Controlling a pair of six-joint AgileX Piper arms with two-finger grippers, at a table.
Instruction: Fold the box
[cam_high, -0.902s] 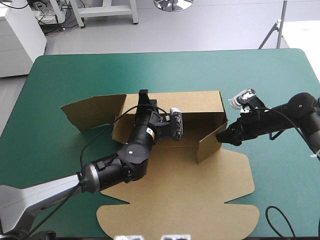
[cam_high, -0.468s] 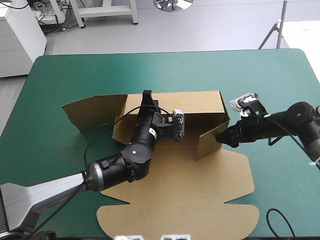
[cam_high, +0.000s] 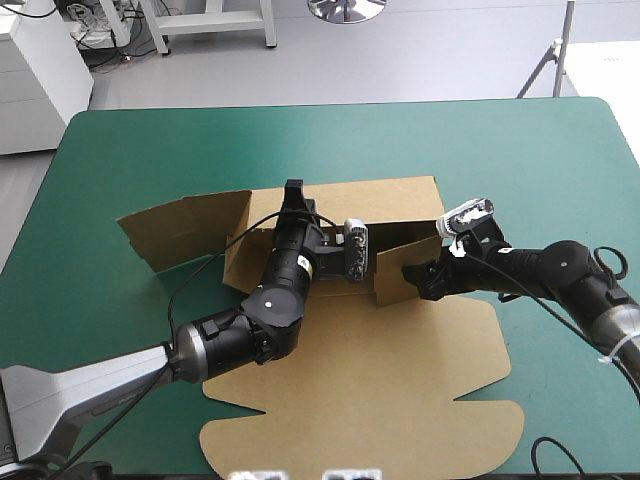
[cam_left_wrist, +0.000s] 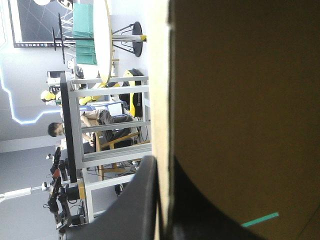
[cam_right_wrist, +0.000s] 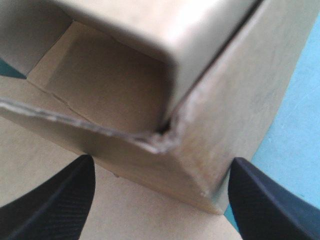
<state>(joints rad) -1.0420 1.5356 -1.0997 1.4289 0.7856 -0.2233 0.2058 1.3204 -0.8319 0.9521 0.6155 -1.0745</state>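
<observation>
- While the box (cam_high: 400, 370) sits mid table (cam_high: 560, 150), rear wall (cam_high: 390, 200) raised, the left gripper (cam_high: 291, 192) pinches that wall, fingers (cam_left_wrist: 140, 200) nearly closed.
- Right gripper (cam_high: 412, 276), fingers (cam_right_wrist: 55, 200) wide, seemingly nudges the side flap (cam_high: 392, 283) inward; next it needs squaring to that wall.

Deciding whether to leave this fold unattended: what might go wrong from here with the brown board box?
1. The open right gripper, black fin-shaped fingers apart, only presses the raised side wall of the brown board box; unheld, it may spring back outward.
2. The wall corner ahead of it looks frayed; more pushing could crush it.
3. The left gripper pinches the back wall; a pull could tilt it.
</observation>
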